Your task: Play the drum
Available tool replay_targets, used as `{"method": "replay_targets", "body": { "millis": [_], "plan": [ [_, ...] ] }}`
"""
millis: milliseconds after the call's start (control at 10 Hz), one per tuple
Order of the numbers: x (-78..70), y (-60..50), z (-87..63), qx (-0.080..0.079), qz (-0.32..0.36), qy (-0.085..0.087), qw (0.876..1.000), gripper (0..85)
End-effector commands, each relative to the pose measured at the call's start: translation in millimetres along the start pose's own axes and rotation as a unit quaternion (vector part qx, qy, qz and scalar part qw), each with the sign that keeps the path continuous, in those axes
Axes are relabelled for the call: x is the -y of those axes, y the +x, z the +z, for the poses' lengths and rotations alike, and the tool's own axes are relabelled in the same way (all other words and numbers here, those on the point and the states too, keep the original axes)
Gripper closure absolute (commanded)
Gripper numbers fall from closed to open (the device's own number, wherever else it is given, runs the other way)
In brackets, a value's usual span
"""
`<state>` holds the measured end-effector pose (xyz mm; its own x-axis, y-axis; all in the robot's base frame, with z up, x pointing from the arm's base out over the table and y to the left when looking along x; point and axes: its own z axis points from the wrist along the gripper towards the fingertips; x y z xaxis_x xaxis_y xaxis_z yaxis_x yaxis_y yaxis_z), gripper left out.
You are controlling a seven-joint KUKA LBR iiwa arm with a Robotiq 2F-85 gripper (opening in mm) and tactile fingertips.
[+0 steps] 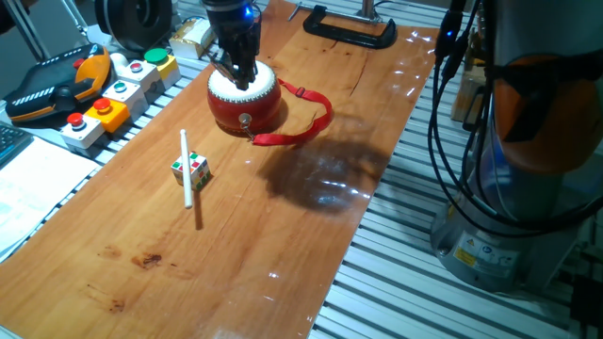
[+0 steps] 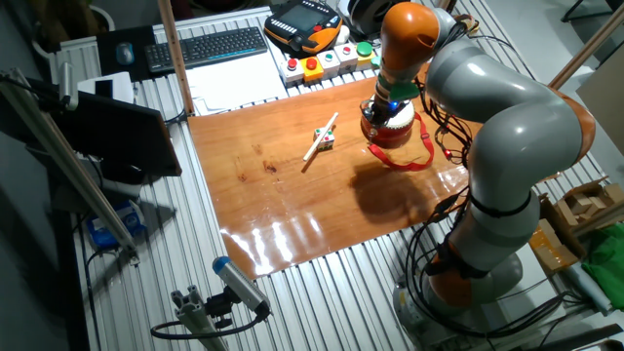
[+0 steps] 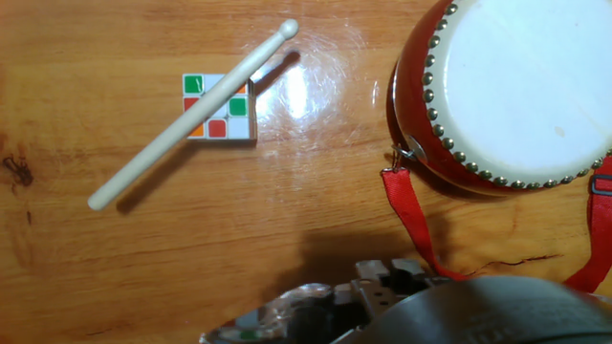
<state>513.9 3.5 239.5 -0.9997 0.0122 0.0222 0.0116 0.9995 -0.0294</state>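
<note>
Drum (image 3: pixel 521 86) skin shows fully in no view; pincer (image 1: pixel 237 77) above it, grip nearly closed.

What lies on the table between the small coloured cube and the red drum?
Only bare wood and one end of the white stick lie between the cube and the drum. The hand view shows it best. The white stick rests across the cube and stops short of the drum.

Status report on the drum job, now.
Gripper down at the drum skin; jaws nearly closed. Drum upright, strap loose. Drumstick unheld, lying across the cube, apart from drum.
</note>
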Motion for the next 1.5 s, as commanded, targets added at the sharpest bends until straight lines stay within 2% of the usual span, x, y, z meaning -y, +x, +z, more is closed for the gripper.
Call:
{"method": "replay_targets", "body": {
  "millis": [0,500,1000,1400],
  "plan": [
    [-0.3,-0.3,0.3,0.001,0.003,0.0,1.0,84.3],
    [-12.1,-10.9,15.5,0.005,0.023,-0.002,1.0,84.3],
    [-40.8,-18.5,47.1,0.024,0.06,-0.003,0.998,84.3],
    [-50.8,-21.5,54.6,0.019,0.092,-0.009,0.996,84.3]
  ]
}}
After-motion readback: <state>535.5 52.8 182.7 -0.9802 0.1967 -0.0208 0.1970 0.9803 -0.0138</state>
